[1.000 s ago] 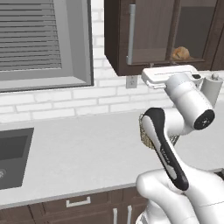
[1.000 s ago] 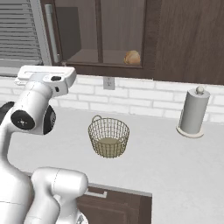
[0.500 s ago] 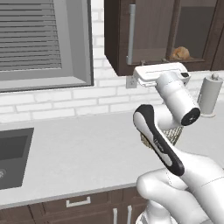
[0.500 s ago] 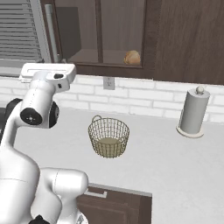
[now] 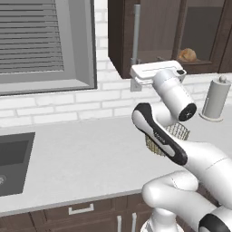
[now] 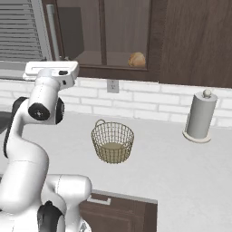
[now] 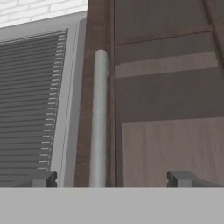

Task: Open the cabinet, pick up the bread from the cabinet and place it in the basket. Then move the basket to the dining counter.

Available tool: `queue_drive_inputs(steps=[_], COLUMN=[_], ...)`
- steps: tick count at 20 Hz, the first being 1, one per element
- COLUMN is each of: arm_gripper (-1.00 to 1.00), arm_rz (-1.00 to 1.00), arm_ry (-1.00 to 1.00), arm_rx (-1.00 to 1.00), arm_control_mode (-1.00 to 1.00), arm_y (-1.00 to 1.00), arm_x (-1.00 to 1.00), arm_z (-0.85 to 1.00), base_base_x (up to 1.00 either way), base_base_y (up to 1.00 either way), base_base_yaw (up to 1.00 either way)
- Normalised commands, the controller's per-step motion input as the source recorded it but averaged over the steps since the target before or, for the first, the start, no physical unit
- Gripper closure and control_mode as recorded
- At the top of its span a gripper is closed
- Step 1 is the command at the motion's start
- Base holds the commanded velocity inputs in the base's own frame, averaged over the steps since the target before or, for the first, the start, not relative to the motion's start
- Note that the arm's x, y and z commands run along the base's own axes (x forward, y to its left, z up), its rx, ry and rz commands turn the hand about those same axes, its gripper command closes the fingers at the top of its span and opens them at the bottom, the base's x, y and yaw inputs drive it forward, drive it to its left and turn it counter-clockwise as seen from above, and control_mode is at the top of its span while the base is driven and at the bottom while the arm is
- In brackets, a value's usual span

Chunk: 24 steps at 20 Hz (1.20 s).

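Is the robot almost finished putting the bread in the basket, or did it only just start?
Only just started. Nothing looks done yet: the cabinet is shut and the bread sits inside behind the glass. Right now the gripper, jaws open, is lined up with the silver handle but not gripping it. Left to do: open the door, put the bread in the empty basket on the grey worktop, then carry the basket away.

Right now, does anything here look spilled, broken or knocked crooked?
Nothing stands out. The basket sits upright on the worktop, the paper towel roll stands straight, and the bread rests on its shelf behind the shut cabinet door.
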Motion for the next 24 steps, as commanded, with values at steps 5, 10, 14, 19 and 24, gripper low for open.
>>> queue_drive_inputs(steps=[5, 10, 14, 19, 24], arm_gripper=[-1.0, -1.0, -1.0, -1.0, -1.0], arm_rz=[0.0, 0.0, 0.0, 0.0, 0.0], arm_ry=[0.0, 0.0, 0.0, 0.0, 0.0], arm_rx=[0.0, 0.0, 0.0, 0.0, 0.0], arm_control_mode=[-1.0, -1.0, -1.0, -1.0, -1.0], arm_y=[0.09, 0.14, 0.21, 0.12, 0.07], arm_x=[0.32, 0.31, 0.33, 0.27, 0.31], arm_z=[0.0, 0.0, 0.0, 0.0, 0.0], base_base_x=[0.0, 0.0, 0.0, 0.0, 0.0], base_base_y=[0.0, 0.0, 0.0, 0.0, 0.0], base_base_yaw=[0.0, 0.0, 0.0, 0.0, 0.0])
